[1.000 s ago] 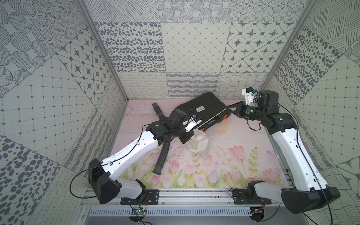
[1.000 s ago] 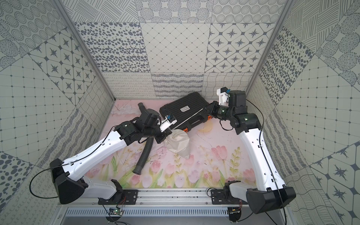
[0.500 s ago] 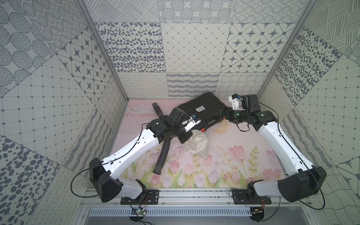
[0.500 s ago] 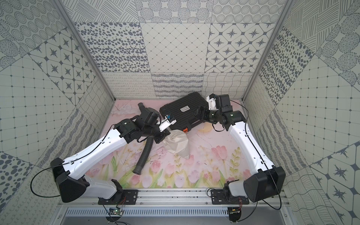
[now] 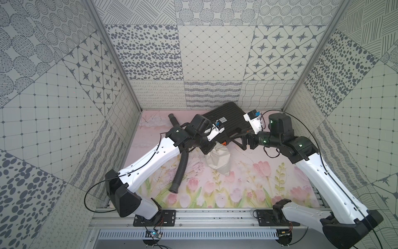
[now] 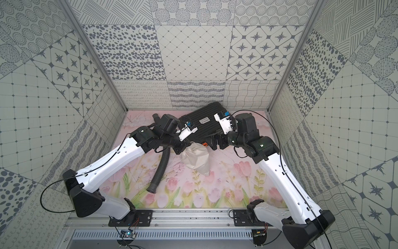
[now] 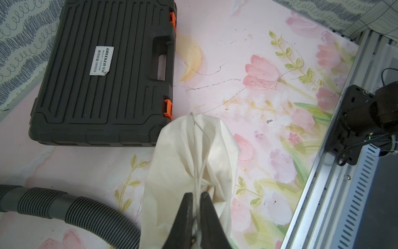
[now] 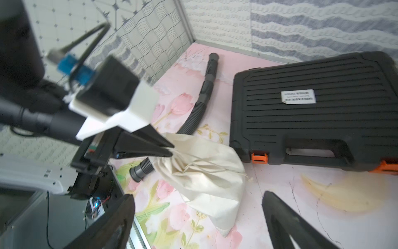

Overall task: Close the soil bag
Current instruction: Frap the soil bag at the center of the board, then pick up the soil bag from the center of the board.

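Soil bag (image 5: pixel 217 159) pinched at its mouth

We find it lying on the mat (image 5: pixel 269 185), just near of the case (image 5: pixel 228 117), with the hose (image 5: pixel 180 170) to its left. Our left gripper (image 7: pixel 196 194) has its jaws pressed together on the gathered mouth, the cord (image 7: pixel 195 172) caught between them. Our right gripper (image 8: pixel 198 193) hovers right of the bag, beside the case's near edge, jaws spread wide and holding nothing

The bag (image 7: pixel 183 151) is off-white with a pale cord (image 7: pixel 196 172). The case (image 7: pixel 71 97) is black and ribbed, with orange latches (image 7: pixel 168 107) and a white label (image 7: pixel 101 61). The hose (image 7: pixel 64 207) is ridged dark grey. The tabletop (image 7: pixel 237 38) is pink with tulips, and the walls (image 5: pixel 211 54) are a patchwork of grey-on-white dots, stars and grids.
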Robot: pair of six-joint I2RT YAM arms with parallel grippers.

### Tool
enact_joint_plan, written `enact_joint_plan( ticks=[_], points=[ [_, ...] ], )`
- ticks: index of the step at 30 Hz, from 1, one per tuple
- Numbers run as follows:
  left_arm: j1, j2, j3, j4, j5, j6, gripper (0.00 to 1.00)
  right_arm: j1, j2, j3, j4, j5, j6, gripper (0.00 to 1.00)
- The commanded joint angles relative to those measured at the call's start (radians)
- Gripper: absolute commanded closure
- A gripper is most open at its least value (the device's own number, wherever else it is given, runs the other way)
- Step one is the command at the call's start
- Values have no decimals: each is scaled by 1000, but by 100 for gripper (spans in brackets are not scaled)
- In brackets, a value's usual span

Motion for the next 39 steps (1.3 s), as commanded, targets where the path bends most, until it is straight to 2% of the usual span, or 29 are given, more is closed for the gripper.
enact_joint_plan(
  ticks=[1, 6, 11, 20, 23, 30, 35, 39],
  points=[
    [1, 19, 40, -34, 50, -44, 100, 71, 0, -84, 78, 10, -124, 3],
    [1, 33, 60, -47, 53, -61, 100, 196, -48, -260, 296, 107, -139, 4],
    [1, 36, 63, -53, 56, -73, 100, 307, -35, -366, 482, 259, -147, 6],
    [-1, 49, 77, -52, 49, -87, 100, 382, 60, -380, 655, 418, -150, 6],
    [0, 49, 80, -53, 47, -90, 100, 385, 89, -362, 676, 424, -154, 8],
    [-2, 55, 89, -53, 42, -96, 100, 392, 120, -337, 695, 414, -153, 21],
    [-2, 59, 94, -48, 37, -101, 100, 394, 115, -346, 695, 407, -145, 45],
    [-1, 60, 94, -41, 30, -101, 100, 401, 105, -361, 701, 412, -136, 46]
  ],
)
